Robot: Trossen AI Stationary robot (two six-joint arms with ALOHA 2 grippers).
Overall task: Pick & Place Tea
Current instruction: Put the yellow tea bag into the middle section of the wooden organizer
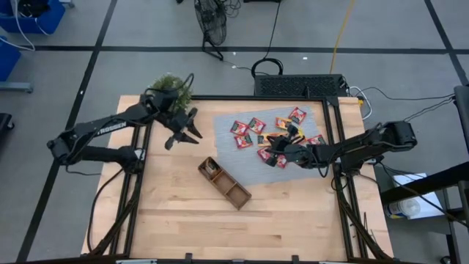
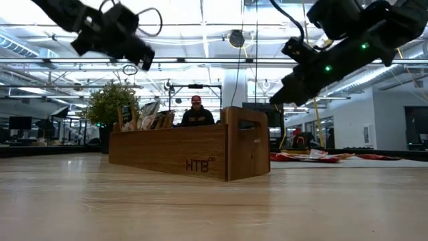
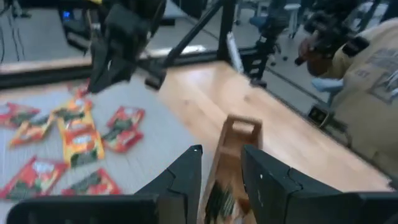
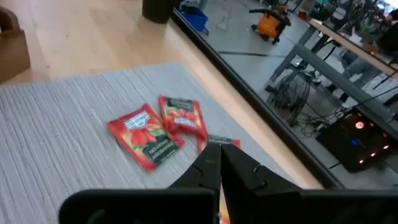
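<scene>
Wooden tray (image 2: 194, 150) nearest at table level — from above, right gripper (image 1: 270, 152) jaws together over tea sachets (image 1: 249, 130), left gripper (image 1: 187, 132) jaws apart

"HTB" w/ a small mark after it, burned into side of wooden tray (image 2: 200, 151), centre of low view. "TROSSEN" in white along left arm's link (image 1: 110, 129), left-centre of high view. Tea sachets (image 4: 144, 137) carry light labels w/ print, centre of right wrist view, too small to read. Shirt of person behind tray in low view: lettering unreadable.
</scene>
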